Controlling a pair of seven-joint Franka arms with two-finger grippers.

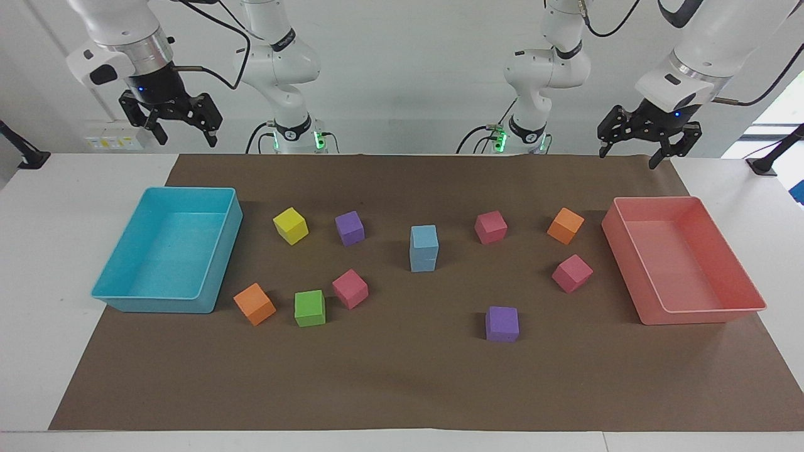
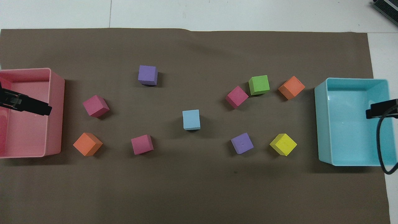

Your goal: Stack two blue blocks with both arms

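Two light blue blocks stand stacked one on the other in the middle of the brown mat, the upper one point(image 1: 424, 237) on the lower one point(image 1: 423, 263). In the overhead view only the top block point(image 2: 191, 119) shows. My left gripper point(image 1: 628, 157) is open and empty, up in the air over the pink tray's end nearest the robots; one finger point(image 2: 31, 106) shows from above. My right gripper point(image 1: 186, 135) is open and empty, high over the turquoise tray's end nearest the robots; one finger point(image 2: 381, 109) shows from above. Both are well apart from the stack.
A turquoise tray point(image 1: 125, 298) stands at the right arm's end and a pink tray point(image 1: 703, 317) at the left arm's end. Yellow point(image 1: 290, 225), purple point(image 1: 350, 228), pink point(image 1: 490, 226), orange point(image 1: 565, 225) and green point(image 1: 309, 307) cubes lie scattered around the stack.
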